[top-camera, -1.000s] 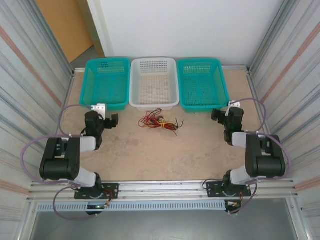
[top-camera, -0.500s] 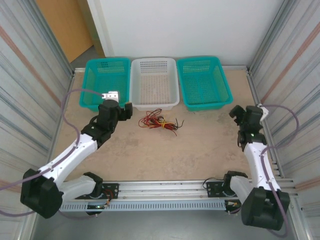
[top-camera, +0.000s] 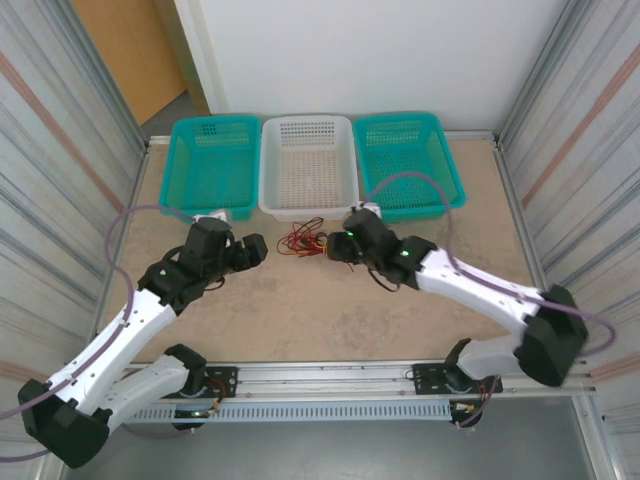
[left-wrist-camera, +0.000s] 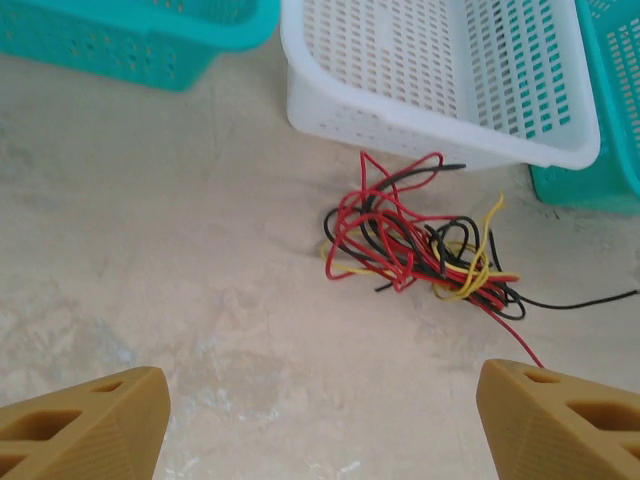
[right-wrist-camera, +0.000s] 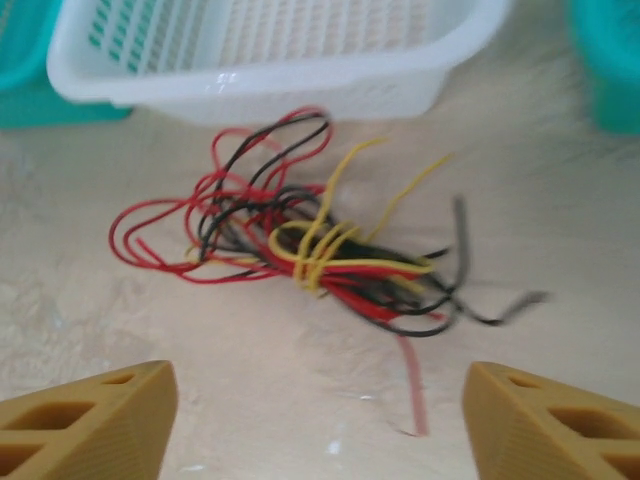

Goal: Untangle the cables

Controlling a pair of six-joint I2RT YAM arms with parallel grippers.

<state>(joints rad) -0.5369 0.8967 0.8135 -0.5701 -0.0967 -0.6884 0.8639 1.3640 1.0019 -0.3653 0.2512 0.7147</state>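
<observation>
The cables [top-camera: 312,241] lie in one tangled bundle of thin red, black and yellow strands on the tabletop, just in front of the white basket [top-camera: 308,207]. In the left wrist view the cables [left-wrist-camera: 420,245] sit ahead and right of centre, with one black end trailing right. My left gripper [top-camera: 254,250] hovers left of the bundle, open [left-wrist-camera: 320,395], with bare table between its tan fingers [left-wrist-camera: 100,420]. My right gripper [top-camera: 340,246] is at the bundle's right end, open [right-wrist-camera: 320,390], and the cables [right-wrist-camera: 320,250] lie just beyond its fingers [right-wrist-camera: 545,420]. Neither gripper touches a strand.
Three baskets stand in a row at the back: a teal basket [top-camera: 178,170] on the left, the white one in the middle, another teal basket [top-camera: 450,175] on the right. Corrugated metal walls [top-camera: 60,180] close both sides. A rail [top-camera: 320,378] runs along the near edge.
Both arms have swung in from the sides toward the bundle. The right arm crossed from the right wall to the bundle's right end; the left arm reached forward to its left.
</observation>
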